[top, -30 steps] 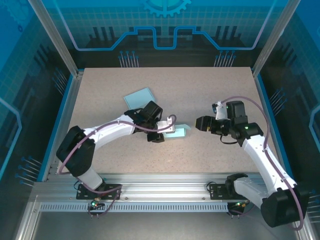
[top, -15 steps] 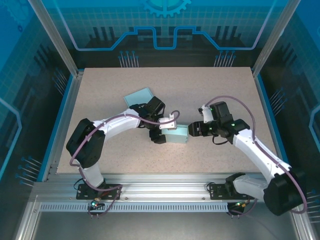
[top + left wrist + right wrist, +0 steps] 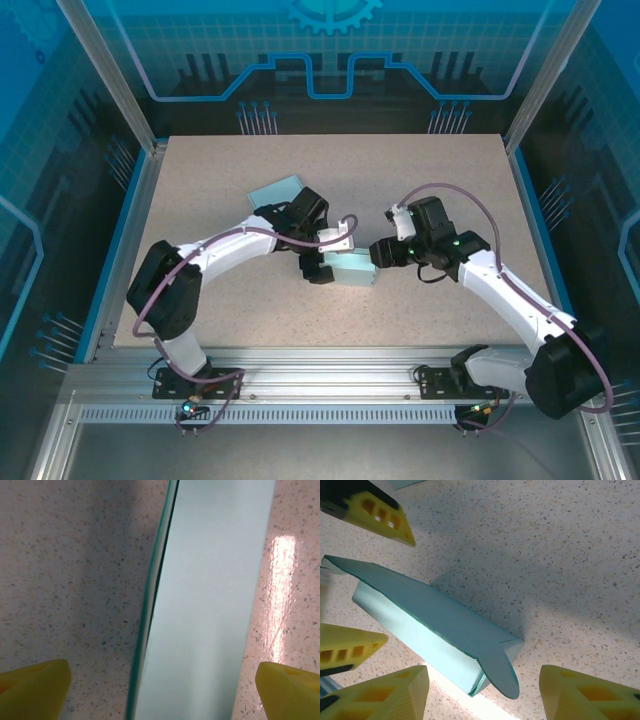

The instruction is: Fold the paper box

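Observation:
The pale teal paper box (image 3: 352, 268) lies on the table as a long, partly folded sleeve (image 3: 435, 625), with a rounded tab (image 3: 501, 674) sticking out of its near end. My left gripper (image 3: 322, 262) is open at the box's left end. In the left wrist view its yellow fingertips (image 3: 30, 690) stand wide on either side of the box (image 3: 205, 605) without touching it. From the right, my right gripper (image 3: 382, 252) is open around the tab end. Its fingers (image 3: 592, 695) keep a gap on both sides of that end.
A flat teal sheet (image 3: 278, 193) lies behind the left arm. The speckled table (image 3: 420, 180) has free room at the back and right. Blue rails edge the table's left side (image 3: 128, 215) and right side (image 3: 535, 215).
My left gripper has opened and let go of the box, which now rests on the table. The right arm has moved left up to the box's end, its jaws narrowing slightly.

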